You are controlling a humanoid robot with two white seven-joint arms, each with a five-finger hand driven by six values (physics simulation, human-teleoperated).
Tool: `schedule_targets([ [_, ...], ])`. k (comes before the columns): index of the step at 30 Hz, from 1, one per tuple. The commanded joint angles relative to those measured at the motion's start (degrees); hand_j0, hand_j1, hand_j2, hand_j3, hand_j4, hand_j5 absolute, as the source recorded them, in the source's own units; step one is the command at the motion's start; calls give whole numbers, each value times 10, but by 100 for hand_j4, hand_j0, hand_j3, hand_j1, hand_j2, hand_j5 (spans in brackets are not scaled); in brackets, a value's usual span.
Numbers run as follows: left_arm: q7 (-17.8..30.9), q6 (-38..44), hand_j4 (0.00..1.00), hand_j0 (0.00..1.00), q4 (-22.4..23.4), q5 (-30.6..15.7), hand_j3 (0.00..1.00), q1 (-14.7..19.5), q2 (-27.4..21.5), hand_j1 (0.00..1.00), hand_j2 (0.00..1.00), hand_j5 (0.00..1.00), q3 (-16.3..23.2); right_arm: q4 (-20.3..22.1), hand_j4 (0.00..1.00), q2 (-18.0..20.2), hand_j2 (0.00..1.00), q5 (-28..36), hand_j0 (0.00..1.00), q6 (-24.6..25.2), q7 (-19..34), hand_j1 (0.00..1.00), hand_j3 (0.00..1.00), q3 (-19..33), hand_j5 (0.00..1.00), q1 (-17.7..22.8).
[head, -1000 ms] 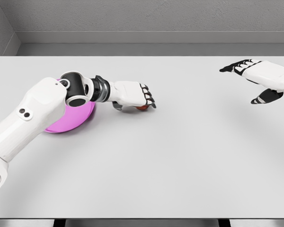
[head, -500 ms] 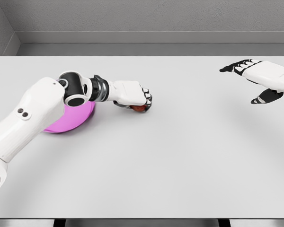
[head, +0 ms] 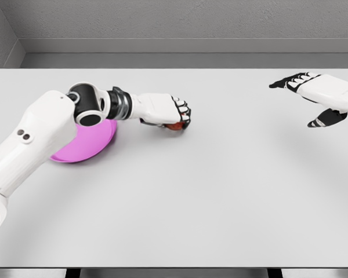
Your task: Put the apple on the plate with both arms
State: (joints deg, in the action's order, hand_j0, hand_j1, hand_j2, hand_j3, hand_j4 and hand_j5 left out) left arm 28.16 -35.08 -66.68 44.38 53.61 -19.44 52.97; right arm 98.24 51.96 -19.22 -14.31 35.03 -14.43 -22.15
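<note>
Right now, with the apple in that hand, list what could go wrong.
1. The left hand hides most of the apple; the grip may be shallow and it could slip.
2. The left arm covers part of the pink plate and could nudge it.
3. The right hand hovers far off, unable to help.

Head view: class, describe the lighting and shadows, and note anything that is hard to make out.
Head view: light is soft and even, no glare on the table; faint shadows lie under the left hand and right hand; the apple shows only as a red sliver.
</note>
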Motion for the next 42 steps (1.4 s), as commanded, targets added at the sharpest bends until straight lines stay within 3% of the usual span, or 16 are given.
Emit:
schedule_targets([
  [1,-1,1,17,17,-24,-28,17,0,-6,17,17,17,-9,0,100,1,100,1,100,1,0,100,100,0,100,0],
  [8,-1,1,16,16,-115,-105,16,-1,-128,16,16,16,-71,0,100,1,100,1,100,1,0,100,100,0,100,0],
  [13,-1,1,16,16,-128,-124,16,-11,-208,16,16,16,-95,0,100,3,100,1,100,1,0,100,100,0,100,0],
  [15,-1,1,17,17,-130,-124,17,-32,-238,17,17,17,-110,0,100,3,100,1,100,1,0,100,100,0,100,0],
  [17,0,1,17,17,-130,-123,17,-70,-249,17,17,17,-142,0,100,3,100,1,100,1,0,100,100,0,100,0],
  [19,0,1,17,17,-129,-122,17,-90,-260,17,17,17,-147,0,100,3,100,1,100,1,0,100,100,0,100,0],
  [28,6,1,21,21,-107,-101,21,-116,-254,21,21,21,-146,0,100,3,100,1,100,1,0,100,100,0,100,0],
  [29,6,1,23,23,-107,-99,23,-116,-254,23,23,23,-146,0,100,3,100,1,100,1,0,100,100,0,100,0],
  [31,6,1,43,43,-107,-99,43,-116,-254,43,43,43,-145,0,100,2,100,1,100,1,0,100,100,0,100,0],
  [33,6,1,87,87,-107,-94,87,-116,-255,87,87,87,-144,0,100,2,100,1,100,1,0,100,100,0,100,0],
  [34,7,1,97,97,-107,-94,97,-116,-256,97,97,97,-144,0,100,2,100,1,100,1,0,100,100,0,100,0],
  [40,6,1,100,100,-107,-95,100,-116,-264,100,100,100,-147,0,100,2,100,1,100,1,0,100,100,0,100,0],
  [42,1,1,100,100,-94,-146,100,-116,-269,100,100,100,-164,0,100,2,100,1,100,1,0,100,100,-1,100,0],
])
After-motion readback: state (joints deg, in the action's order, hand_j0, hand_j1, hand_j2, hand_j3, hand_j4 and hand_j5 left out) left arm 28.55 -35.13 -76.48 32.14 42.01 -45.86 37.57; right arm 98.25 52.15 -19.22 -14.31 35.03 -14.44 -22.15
